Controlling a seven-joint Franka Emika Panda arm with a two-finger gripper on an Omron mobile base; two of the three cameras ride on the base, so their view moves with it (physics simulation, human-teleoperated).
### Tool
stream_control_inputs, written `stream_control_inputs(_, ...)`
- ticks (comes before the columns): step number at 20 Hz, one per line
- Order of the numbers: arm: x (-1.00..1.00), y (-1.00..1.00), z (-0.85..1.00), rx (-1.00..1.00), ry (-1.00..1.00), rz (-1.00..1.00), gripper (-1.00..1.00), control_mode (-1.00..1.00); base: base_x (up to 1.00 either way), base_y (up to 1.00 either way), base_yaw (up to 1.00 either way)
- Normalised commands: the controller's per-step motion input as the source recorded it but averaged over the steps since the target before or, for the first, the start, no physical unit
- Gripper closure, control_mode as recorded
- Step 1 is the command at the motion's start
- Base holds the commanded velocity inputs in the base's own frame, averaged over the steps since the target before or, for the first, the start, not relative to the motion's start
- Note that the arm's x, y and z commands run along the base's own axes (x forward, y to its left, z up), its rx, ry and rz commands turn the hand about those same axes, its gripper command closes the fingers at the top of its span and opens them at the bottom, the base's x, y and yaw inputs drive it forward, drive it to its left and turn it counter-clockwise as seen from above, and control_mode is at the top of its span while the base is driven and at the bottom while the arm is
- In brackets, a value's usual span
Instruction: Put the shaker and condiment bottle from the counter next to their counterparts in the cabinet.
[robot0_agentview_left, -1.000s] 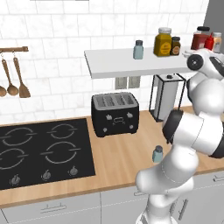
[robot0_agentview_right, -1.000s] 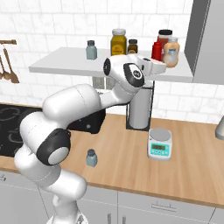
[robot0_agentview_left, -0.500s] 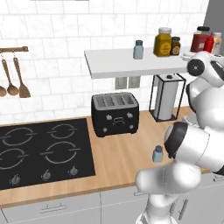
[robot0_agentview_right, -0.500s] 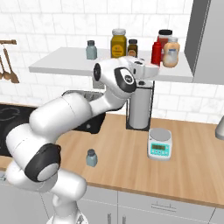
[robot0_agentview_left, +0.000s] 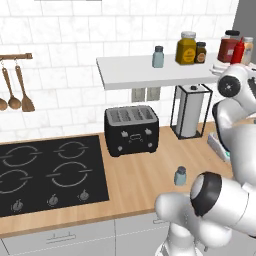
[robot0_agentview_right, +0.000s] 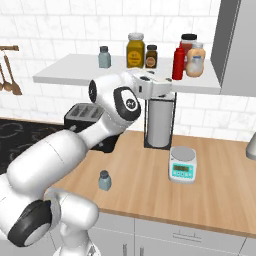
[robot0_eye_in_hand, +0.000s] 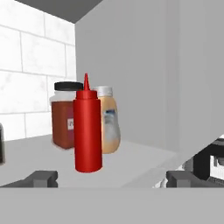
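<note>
So the white arm's hand pulls back from the slim all-red squeeze bottle, which now stands free on the long white open wall shelf, near the peach-beige bottle. The two-finger gripper goes from pinched to spread wide, fingertips apart. Elbow drops lower too.

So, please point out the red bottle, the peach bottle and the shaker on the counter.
red bottle (robot0_eye_in_hand: 87, 135), hand view, middle of body
peach bottle (robot0_eye_in_hand: 110, 127), hand view, label area
shaker (robot0_agentview_right: 104, 181), right base view, body below cap
</note>
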Motion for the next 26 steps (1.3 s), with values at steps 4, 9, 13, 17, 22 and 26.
stream_control_inputs(4, -1.00, 0.20, 0.15, 0.00, 0.00, -0.02, -1.00, -1.00, 0.00, 0.00, 0.00)
stream_control_inputs(9, -0.93, 0.31, 0.01, 0.00, 0.00, -0.02, -1.00, -1.00, 0.00, 0.00, 0.00)
stream_control_inputs(13, -0.73, 0.44, -0.26, 0.00, 0.00, -0.16, -1.00, -1.00, 0.00, 0.00, 0.00)
stream_control_inputs(17, -0.49, 0.41, -0.48, 0.00, 0.02, -0.28, -1.00, -1.00, 0.00, 0.00, 0.00)
stream_control_inputs(22, -0.34, 0.31, -0.64, -0.01, 0.02, -0.20, -1.00, -1.00, 0.00, 0.00, 0.00)
stream_control_inputs(26, -0.20, 0.31, -0.68, -0.05, 0.04, 0.00, -1.00, -1.00, 0.00, 0.00, 0.00)
